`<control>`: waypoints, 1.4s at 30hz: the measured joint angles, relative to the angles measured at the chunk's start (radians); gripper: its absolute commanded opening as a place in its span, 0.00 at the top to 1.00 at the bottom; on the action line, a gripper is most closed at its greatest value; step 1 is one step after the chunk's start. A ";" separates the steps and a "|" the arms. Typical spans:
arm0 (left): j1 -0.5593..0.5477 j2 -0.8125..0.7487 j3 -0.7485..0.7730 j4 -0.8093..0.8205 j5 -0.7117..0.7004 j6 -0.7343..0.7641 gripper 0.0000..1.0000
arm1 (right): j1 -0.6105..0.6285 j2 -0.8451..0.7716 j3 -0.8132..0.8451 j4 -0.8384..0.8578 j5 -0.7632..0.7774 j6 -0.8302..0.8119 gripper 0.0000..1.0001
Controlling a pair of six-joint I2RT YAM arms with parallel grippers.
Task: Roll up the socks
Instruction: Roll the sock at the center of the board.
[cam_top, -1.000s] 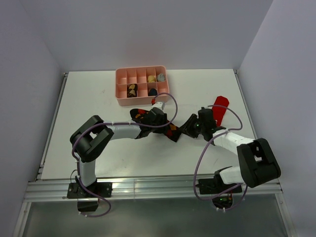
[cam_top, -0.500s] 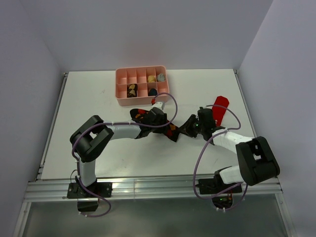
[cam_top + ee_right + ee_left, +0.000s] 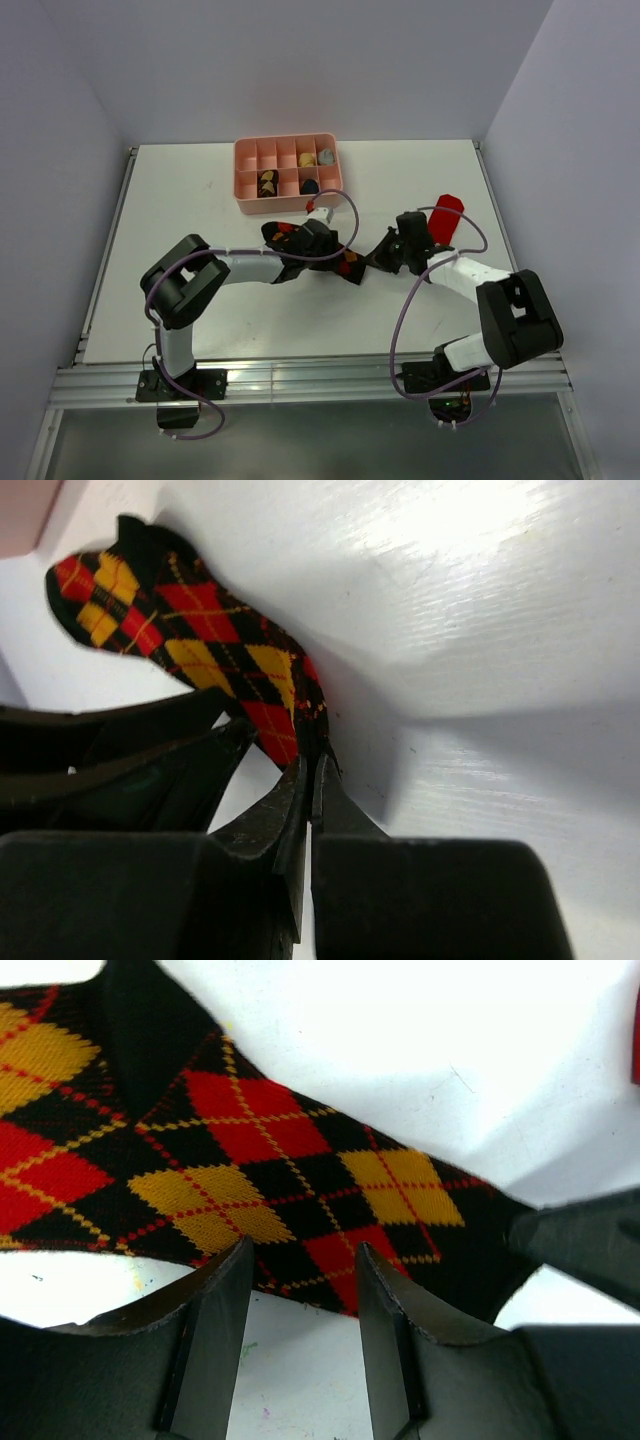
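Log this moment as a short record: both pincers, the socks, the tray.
left pincer: open, fingertips at the edge of the black argyle fabric sock with red and yellow diamonds
right pincer: shut on one end of that sock
argyle sock state: spread out on the white table, not rolled
plain red fabric sock: on the table, apart from both pincers
pink plastic compartment tray: far side of the table, small items in some compartments
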 measured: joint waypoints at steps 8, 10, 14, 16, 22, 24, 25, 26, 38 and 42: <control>-0.037 -0.047 -0.102 0.124 -0.009 0.074 0.40 | 0.018 0.091 0.137 -0.171 0.097 0.004 1.00; -0.060 -0.077 -0.145 0.156 -0.024 0.104 0.38 | 0.018 0.113 0.152 -0.200 0.111 0.004 1.00; -0.117 -0.147 -0.236 0.251 -0.067 0.177 0.33 | 0.022 0.128 0.170 -0.259 0.142 0.011 1.00; -0.148 -0.175 -0.268 0.309 -0.090 0.220 0.31 | 0.023 0.130 0.182 -0.285 0.153 0.016 1.00; -0.235 -0.179 -0.278 0.435 -0.146 0.345 0.26 | 0.035 0.134 0.222 -0.354 0.180 0.035 1.00; -0.264 -0.166 -0.277 0.467 -0.172 0.387 0.25 | 0.038 0.134 0.234 -0.377 0.183 0.040 1.00; -0.276 -0.153 -0.273 0.480 -0.186 0.407 0.25 | 0.039 0.134 0.241 -0.388 0.185 0.043 1.00; -0.287 -0.140 -0.269 0.490 -0.196 0.426 0.25 | 0.040 0.134 0.250 -0.398 0.186 0.045 1.00; -0.378 0.067 -0.165 0.524 -0.333 0.602 0.27 | 0.050 0.147 0.290 -0.438 0.181 0.063 1.00; -0.384 0.111 -0.135 0.545 -0.378 0.633 0.28 | 0.051 0.155 0.290 -0.439 0.176 0.075 1.00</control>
